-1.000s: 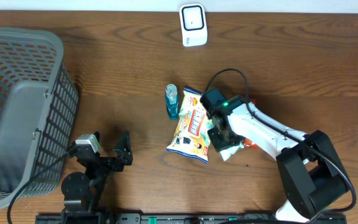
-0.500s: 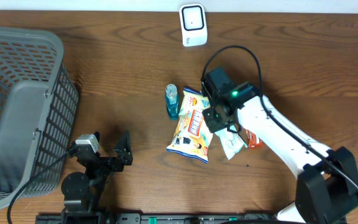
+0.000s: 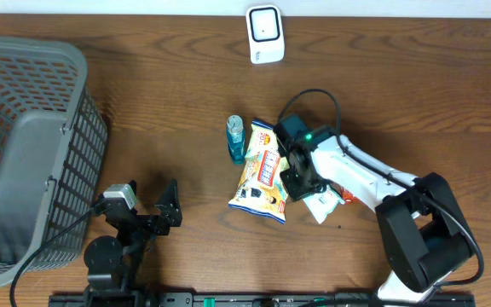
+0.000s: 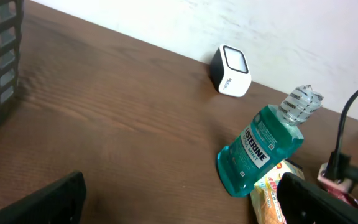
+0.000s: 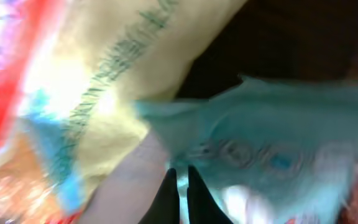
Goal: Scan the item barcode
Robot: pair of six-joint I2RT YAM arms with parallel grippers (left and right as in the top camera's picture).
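While at the teal packet (image 5: pixel 278 149), right gripper (image 5: pixel 179 183) closed; left gripper (image 3: pixel 173 205) wide by basket (image 3: pixel 75 60).

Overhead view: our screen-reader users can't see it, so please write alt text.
The shut right gripper reaches down between a yellow snack bag and a small teal packet at centre frame, a mouthwash bottle beside the bag. The open left gripper rests near a grey basket; a white scanner stands at the far edge of the table.
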